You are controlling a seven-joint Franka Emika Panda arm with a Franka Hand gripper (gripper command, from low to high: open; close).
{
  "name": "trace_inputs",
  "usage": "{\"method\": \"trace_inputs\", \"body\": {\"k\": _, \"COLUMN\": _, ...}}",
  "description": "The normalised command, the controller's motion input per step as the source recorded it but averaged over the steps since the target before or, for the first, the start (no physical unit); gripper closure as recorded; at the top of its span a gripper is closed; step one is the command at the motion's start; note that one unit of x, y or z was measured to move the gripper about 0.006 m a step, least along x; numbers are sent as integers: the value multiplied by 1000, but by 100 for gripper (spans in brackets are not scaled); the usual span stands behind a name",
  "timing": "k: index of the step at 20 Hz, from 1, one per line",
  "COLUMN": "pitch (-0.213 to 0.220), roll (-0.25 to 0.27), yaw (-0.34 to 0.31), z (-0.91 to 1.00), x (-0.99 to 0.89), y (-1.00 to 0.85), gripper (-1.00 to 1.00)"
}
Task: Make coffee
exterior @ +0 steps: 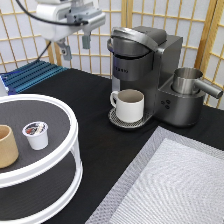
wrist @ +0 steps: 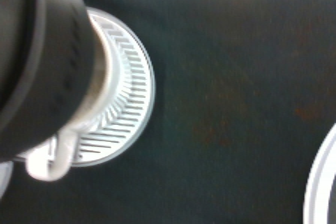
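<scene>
The coffee pod (exterior: 36, 134), small and white with a dark printed top, stands on the upper tier of a white round stand (exterior: 67, 150) at the exterior view's left. The cream mug (exterior: 129, 104) with a handle sits on the drip tray (exterior: 116, 120) of the dark coffee machine (exterior: 142, 67), whose lid is closed. My gripper (exterior: 74, 45) hangs open and empty high at the exterior view's top left, well above the table and left of the machine. The wrist view shows the machine's dark body (wrist: 41, 75), the slotted drip tray (wrist: 124, 115) and the mug handle (wrist: 52, 165).
A tan handleless cup (exterior: 7, 146) stands left of the pod on the stand. A metal milk frother jug (exterior: 189, 81) sits on the machine's right side. A grey woven mat (exterior: 175, 185) lies at the bottom right. A blue ridged item (exterior: 30, 75) lies behind the stand.
</scene>
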Motion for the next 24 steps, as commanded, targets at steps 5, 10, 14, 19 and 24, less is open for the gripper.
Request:
{"method": "trace_inputs", "body": {"k": 5, "pitch": 160, "roll": 244, "yaw": 12, "z": 485, "x": 716, "y": -254, "gripper": -100}}
{"method": "trace_inputs", "body": {"k": 10, "pitch": 204, "roll": 296, "yaw": -36, "z": 39, "x": 582, "y": -303, "gripper": -100}}
{"method": "trace_inputs", "body": {"k": 14, "pitch": 203, "roll": 206, "yaw": -44, "z": 0, "x": 534, "y": -80, "gripper": -100}}
{"method": "trace_inputs", "body": {"k": 19, "pitch": 146, "roll": 83, "yaw": -63, "z": 91, "x": 514, "y": 98, "gripper": -100}}
{"method": "trace_inputs", "body": {"k": 24, "pitch": 66, "roll": 0, "yaw": -122, "z": 83, "x": 462, "y": 237, "gripper": -100}}
